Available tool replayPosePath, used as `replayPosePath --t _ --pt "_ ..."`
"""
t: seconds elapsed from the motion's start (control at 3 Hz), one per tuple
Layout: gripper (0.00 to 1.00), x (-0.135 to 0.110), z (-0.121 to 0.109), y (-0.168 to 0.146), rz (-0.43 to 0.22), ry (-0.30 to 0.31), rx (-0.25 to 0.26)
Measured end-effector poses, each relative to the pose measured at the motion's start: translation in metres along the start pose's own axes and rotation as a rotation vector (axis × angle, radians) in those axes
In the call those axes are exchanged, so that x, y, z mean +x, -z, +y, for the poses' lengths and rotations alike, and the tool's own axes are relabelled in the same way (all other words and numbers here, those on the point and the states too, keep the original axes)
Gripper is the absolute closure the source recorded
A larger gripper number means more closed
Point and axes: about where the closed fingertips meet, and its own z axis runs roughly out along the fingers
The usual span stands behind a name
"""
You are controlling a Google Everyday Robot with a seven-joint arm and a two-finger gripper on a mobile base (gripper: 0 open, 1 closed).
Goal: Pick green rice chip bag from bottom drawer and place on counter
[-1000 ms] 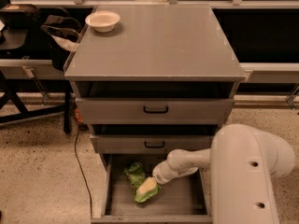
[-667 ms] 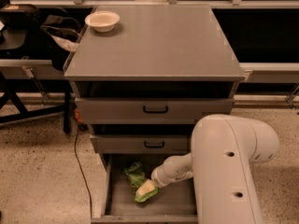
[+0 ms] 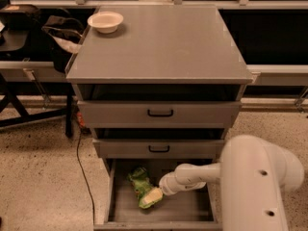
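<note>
The green rice chip bag lies crumpled on the floor of the open bottom drawer, left of its middle. My gripper reaches down into the drawer from the right and sits right at the bag's lower right end. The white arm covers the drawer's right side. The grey counter is the cabinet's top, above the two upper drawers with black handles.
A white bowl stands on the counter's back left corner. A dark bag and black stand legs are left of the cabinet. A black cable runs down the speckled floor by the cabinet's left side.
The arm's big white body is still in front of the drawer's right side. The gripper stays at the bag's lower right end, and the bag has not visibly moved.
</note>
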Motion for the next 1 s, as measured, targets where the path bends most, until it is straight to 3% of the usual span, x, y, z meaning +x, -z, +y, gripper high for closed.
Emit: replayPosePath --t 0.33,0.67,1.0 --pt "0.0 0.016 -0.01 -0.028 -0.051 -0.015 -0.074" --pt "0.0 0.024 -0.024 -0.054 -0.052 -0.025 -0.068" --pt "0.0 0.027 -0.029 -0.07 -0.042 -0.048 -0.023"
